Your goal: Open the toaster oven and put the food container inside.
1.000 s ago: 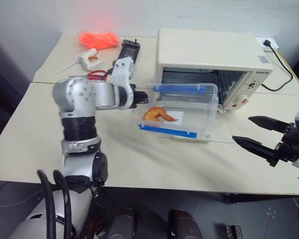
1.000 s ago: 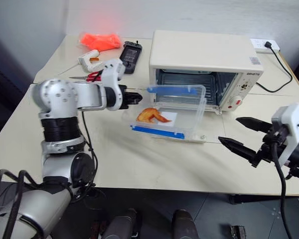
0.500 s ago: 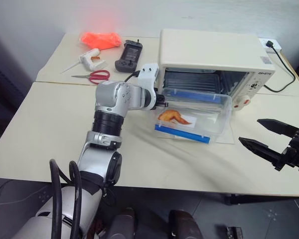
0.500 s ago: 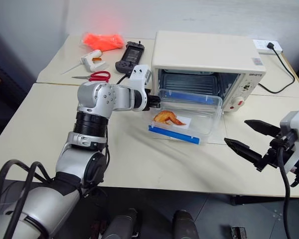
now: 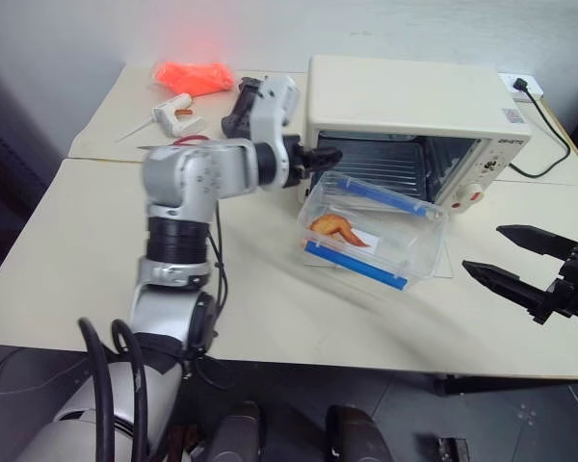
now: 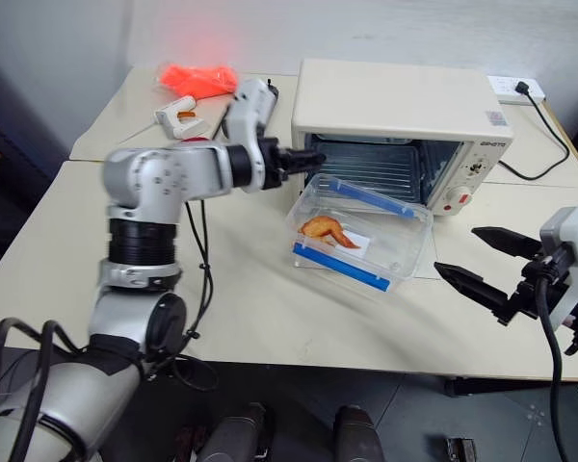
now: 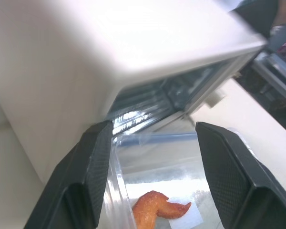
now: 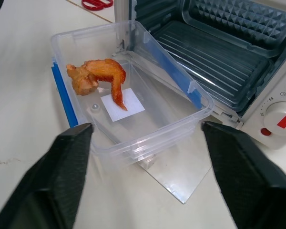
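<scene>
Resting tilted on the toaster oven's (image 5: 414,125) lowered glass door near the desk's (image 5: 67,250) far edge, food container (image 5: 371,231) needs a level, square push inward; left gripper (image 5: 323,157) released above it, right gripper (image 5: 511,258) spread, empty.

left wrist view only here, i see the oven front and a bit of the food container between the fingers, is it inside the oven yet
Observer: No. The food container sits on the lowered glass door in front of the toaster oven, outside the cavity.
Operator: is my left end effector touching it
Observer: No. The left end effector is open and apart from it, up beside the oven's left front corner.
Operator: wheres the right one
Observer: The right end effector is open above the table, to the right of the container, not touching it.
</scene>
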Robot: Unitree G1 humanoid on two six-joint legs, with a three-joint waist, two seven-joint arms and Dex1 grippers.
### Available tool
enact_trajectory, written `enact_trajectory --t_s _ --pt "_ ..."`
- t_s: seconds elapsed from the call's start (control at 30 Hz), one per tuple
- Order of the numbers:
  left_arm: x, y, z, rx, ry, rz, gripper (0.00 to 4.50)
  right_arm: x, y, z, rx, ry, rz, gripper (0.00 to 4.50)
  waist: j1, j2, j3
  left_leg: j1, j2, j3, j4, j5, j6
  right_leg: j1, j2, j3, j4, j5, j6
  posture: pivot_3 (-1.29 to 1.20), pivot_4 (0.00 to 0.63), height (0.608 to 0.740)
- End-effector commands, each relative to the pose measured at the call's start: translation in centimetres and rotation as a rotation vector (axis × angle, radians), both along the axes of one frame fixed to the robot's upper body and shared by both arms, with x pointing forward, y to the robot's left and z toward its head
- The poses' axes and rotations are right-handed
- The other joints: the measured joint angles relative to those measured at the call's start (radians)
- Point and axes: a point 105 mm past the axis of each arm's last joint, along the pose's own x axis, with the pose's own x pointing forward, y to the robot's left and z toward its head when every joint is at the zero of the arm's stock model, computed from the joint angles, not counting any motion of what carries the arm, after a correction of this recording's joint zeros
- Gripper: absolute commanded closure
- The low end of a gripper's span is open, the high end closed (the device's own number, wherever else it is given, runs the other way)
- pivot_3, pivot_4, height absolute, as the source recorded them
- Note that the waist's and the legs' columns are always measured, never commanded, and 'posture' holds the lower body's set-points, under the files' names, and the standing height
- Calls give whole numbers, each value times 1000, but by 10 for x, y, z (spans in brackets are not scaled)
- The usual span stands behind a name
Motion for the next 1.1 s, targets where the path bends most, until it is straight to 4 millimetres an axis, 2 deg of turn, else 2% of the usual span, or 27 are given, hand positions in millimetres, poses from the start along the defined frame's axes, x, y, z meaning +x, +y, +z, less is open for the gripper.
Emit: enact_trajectory --t_s 0.03,0.07,0.13,0.17,0.27,0.3,0.4,0.53,0.63,0.93,1.1 --pt "-38 2 15 -7 -131 -243 2419 -10 13 14 7 -35 59 1887 -1 1 0 0 1 0 0 0 0 0 0 0 0 0 0 0 150 740" --pt "-40 3 14 -2 -136 -257 2776 -11 13 14 11 -32 62 2279 -1 1 0 1 1 0 0 0 0 0 0 0 0 0 0 0 150 740" --pt "-57 17 1 77 -181 -371 3415 -15 27 8 21 -10 107 2998 1 1 0 0 1 -2 2 0 1 2 0 -1 0 0 0 0 150 740" --pt "-63 20 -4 104 -191 -409 3647 -17 31 6 24 -3 120 3234 0 1 0 0 1 -1 1 0 1 2 -1 0 -1 0 0 0 150 740" --pt "-69 27 -14 145 -193 -464 4500 -19 40 2 37 11 141 4290 3 1 0 0 2 -2 1 1 1 2 -1 0 -1 0 0 0 150 740" --pt "-73 28 -28 171 -169 -518 4500 -20 50 -6 54 31 163 4443 3 1 0 0 2 -3 1 1 2 2 -1 0 -2 0 0 0 150 740" --pt "-82 30 -57 247 -126 -634 4500 -22 67 -22 79 67 193 4443 -1 2 0 1 2 -3 -1 1 2 3 -1 0 -5 0 0 0 150 740" --pt "-81 32 -85 339 -93 -692 4500 -24 77 -47 39 131 187 4443 2 2 0 -1 2 -2 1 1 3 2 -1 0 -3 0 0 0 150 740" --pt "-77 31 -100 412 -102 -720 4500 -22 79 -59 16 145 176 4443 0 2 0 -1 1 -2 0 1 4 2 -1 1 -3 0 0 0 150 740" --pt "-41 0 -109 412 -158 -661 4500 16 66 -64 -57 74 116 4443 0 2 0 -1 -1 -2 2 1 6 1 -1 0 0 0 0 0 150 740" --pt "-5 -31 -97 313 -177 -498 4500 56 52 -53 -96 -7 72 4443 0 1 0 -2 -3 -2 3 1 7 1 -1 0 1 0 0 0 150 740"
